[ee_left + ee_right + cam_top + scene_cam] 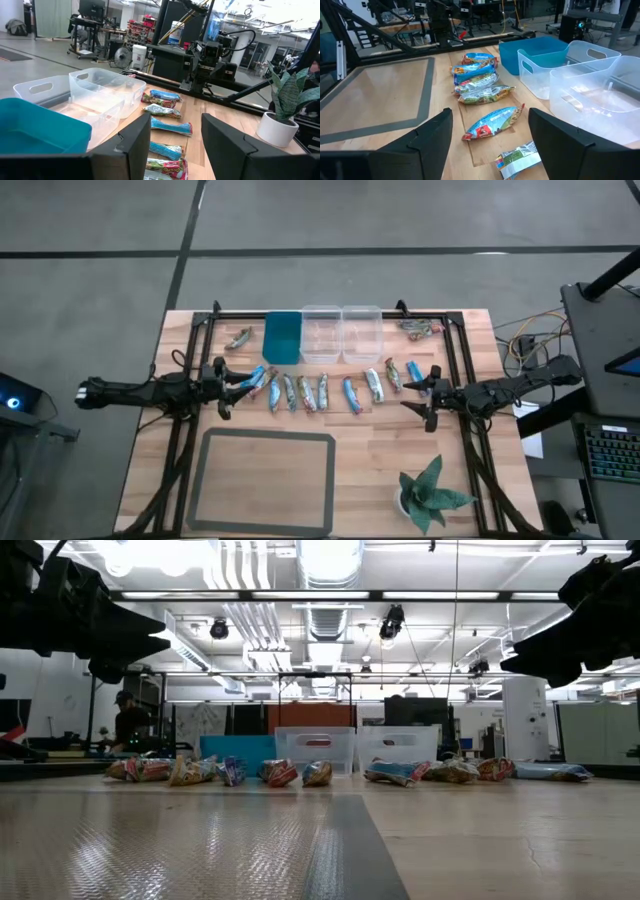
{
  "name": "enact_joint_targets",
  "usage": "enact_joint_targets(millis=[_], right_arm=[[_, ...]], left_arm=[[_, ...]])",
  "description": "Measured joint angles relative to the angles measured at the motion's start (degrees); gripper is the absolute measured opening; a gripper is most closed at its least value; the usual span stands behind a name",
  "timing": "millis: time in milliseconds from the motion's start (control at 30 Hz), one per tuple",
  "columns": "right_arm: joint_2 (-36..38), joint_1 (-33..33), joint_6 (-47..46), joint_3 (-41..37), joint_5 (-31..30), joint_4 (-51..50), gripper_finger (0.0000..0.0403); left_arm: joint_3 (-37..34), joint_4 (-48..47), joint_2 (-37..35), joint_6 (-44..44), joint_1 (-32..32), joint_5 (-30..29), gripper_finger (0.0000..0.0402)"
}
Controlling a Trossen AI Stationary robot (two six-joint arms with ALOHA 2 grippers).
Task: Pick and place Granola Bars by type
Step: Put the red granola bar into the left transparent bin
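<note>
Granola Bars (322, 391) lie in a row across the tabletop (380, 460), near the teal bin (282, 337). Left pincer (243, 378) and right pincer (412, 394) both spread, empty, at row ends. Bars judged light, crinkly, slippery; grip across mid-body.

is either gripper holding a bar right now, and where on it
Nothing is held. The left gripper and right gripper are both open and empty, hovering at opposite ends of the row of bars, which all lie on the table.
</note>
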State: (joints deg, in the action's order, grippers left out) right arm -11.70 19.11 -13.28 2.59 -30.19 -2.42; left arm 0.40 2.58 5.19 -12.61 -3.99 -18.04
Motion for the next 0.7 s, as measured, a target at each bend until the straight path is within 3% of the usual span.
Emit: enact_joint_targets(millis=[700], right_arm=[[0.0,0.0,-1.7,0.0,0.2,0.0,0.0245]], left_arm=[[0.0,0.0,0.0,0.0,0.0,0.0,0.0159]])
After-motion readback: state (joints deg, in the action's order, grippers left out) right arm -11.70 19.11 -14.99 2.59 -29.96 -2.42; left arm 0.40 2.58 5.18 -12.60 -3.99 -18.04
